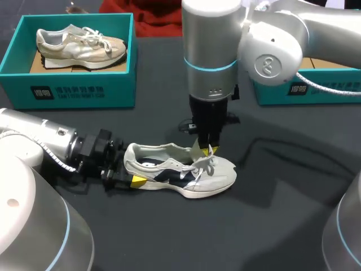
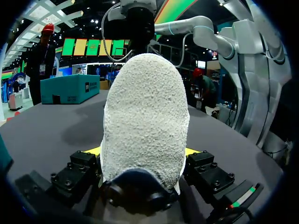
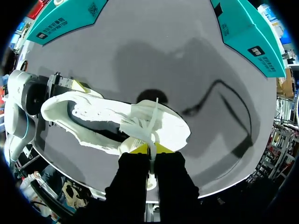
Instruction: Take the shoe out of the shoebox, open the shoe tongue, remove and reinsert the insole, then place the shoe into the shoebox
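Yellow-tipped, our left gripper (image 2: 142,151) is clenched on the heel of the shoe (image 1: 180,172), one finger on each side of the heel cup, low against the table (image 1: 271,226). Our right gripper (image 3: 150,149) comes straight down from above with its fingers nearly together, pinched on the shoe at the laced throat. A lace (image 3: 154,116) runs between the tips and the tongue (image 1: 197,149) stands up just beside them; whether the pinch has tongue, lace or both we cannot tell. The shoe is out of the box, resting on its sole near the table's middle. Its long axis runs across the head view, heel toward the left arm and toe toward the right side. So the left arm is the nearer one to the heel opening, and the right sits over the midfoot. We judge the step in hand as opening the tongue. The next pull should go up and toward the toe, along the long axis, while the heel grip anchors the shoe. The insole is not visible as pulled out, so we take that step as not yet done. Farther out, the teal shoebox (image 1: 76,93) sits at the far left, well apart from the shoe, with a second shoe (image 1: 79,45) lying in it. Another teal box (image 1: 304,87) is at the far right behind the right arm.
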`<control>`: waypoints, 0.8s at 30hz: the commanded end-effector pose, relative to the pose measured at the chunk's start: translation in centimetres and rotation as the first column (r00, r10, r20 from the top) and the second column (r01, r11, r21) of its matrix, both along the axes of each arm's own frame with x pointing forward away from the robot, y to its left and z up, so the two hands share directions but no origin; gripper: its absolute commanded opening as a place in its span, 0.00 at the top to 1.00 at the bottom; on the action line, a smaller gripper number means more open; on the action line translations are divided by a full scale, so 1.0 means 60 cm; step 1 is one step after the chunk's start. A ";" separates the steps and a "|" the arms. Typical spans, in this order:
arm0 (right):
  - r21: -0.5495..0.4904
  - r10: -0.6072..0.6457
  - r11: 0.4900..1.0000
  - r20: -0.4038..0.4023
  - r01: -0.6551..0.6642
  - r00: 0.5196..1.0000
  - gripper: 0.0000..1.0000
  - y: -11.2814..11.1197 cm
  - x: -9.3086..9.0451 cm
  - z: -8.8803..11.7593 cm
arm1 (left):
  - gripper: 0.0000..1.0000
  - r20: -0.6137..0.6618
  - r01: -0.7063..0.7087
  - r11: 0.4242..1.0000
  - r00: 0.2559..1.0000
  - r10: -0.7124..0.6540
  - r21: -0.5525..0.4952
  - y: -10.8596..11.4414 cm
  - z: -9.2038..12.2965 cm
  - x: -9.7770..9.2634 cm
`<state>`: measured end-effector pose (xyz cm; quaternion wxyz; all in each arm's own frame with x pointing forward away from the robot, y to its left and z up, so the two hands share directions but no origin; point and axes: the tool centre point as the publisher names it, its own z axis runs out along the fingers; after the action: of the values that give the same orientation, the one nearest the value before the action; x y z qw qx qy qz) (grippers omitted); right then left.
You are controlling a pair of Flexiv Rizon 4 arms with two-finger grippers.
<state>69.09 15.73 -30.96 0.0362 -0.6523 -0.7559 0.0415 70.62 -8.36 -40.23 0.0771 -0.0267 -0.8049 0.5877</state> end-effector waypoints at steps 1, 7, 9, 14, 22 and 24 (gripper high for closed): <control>0.139 -0.012 0.990 0.003 0.012 1.000 1.00 -0.026 -0.012 -0.008 | 1.00 -0.001 0.000 1.000 1.000 0.000 0.000 0.001 -0.005 -0.001; 0.154 -0.024 0.988 0.002 0.024 1.000 1.00 -0.043 -0.015 -0.020 | 1.00 -0.001 0.000 1.000 1.000 0.000 0.000 0.001 -0.005 -0.001; 0.156 -0.026 0.987 -0.004 0.026 1.000 1.00 -0.044 -0.014 -0.025 | 1.00 -0.001 0.000 1.000 1.000 0.000 0.000 0.001 -0.005 -0.001; 0.157 -0.016 0.987 -0.012 0.018 1.000 1.00 -0.042 -0.007 -0.039 | 1.00 -0.001 0.000 1.000 1.000 0.000 0.000 0.001 -0.005 -0.001; 0.169 -0.030 0.985 -0.038 0.036 0.999 0.73 -0.038 -0.008 -0.064 | 1.00 -0.001 0.000 1.000 1.000 0.000 0.000 0.001 -0.005 -0.001; 0.150 -0.033 0.988 -0.032 0.037 0.999 0.57 -0.036 -0.011 -0.061 | 1.00 -0.001 0.000 1.000 1.000 0.000 0.000 0.001 -0.005 -0.001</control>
<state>68.63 13.56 -34.39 0.0990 -0.6590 -0.7455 -0.0068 70.61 -8.35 -40.24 0.0771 -0.0266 -0.8051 0.5875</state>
